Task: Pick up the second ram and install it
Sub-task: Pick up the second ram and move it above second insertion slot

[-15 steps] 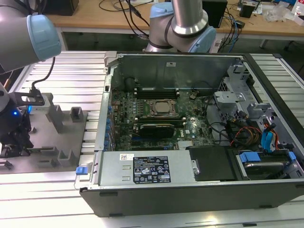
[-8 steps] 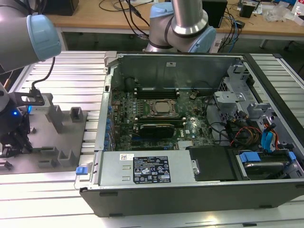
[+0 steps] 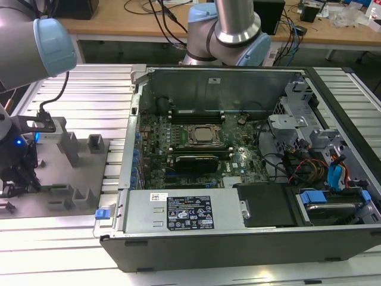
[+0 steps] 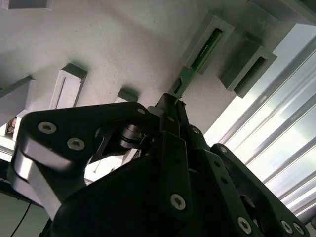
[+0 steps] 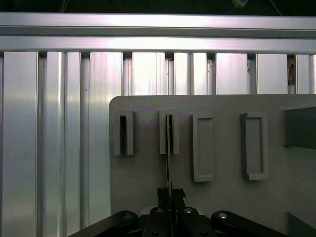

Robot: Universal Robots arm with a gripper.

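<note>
Gripper (image 4: pixel 171 107): closed on near end of second ram (image 4: pixel 197 55).
Seating: ram's far end inside a slotted block on grey tray (image 5: pixel 148 173).

Just ahead of the gripper (image 5: pixel 171 195), the walls of a slotted tray block (image 5: pixel 162 132) hem the second ram (image 5: pixel 169 163) on both flat faces, leaving it free only along the slot and back toward the closed fingers. An empty slotted block (image 5: pixel 123 132) stands near on one side of the gripper and two low rectangular frames (image 5: pixel 203 147) on the other, with bare tray plate (image 5: pixel 143 182) between. Past the blocks the ribbed aluminium table (image 5: pixel 49 148) lies bare, and the computer case (image 3: pixel 128 167) stands well apart.
</note>
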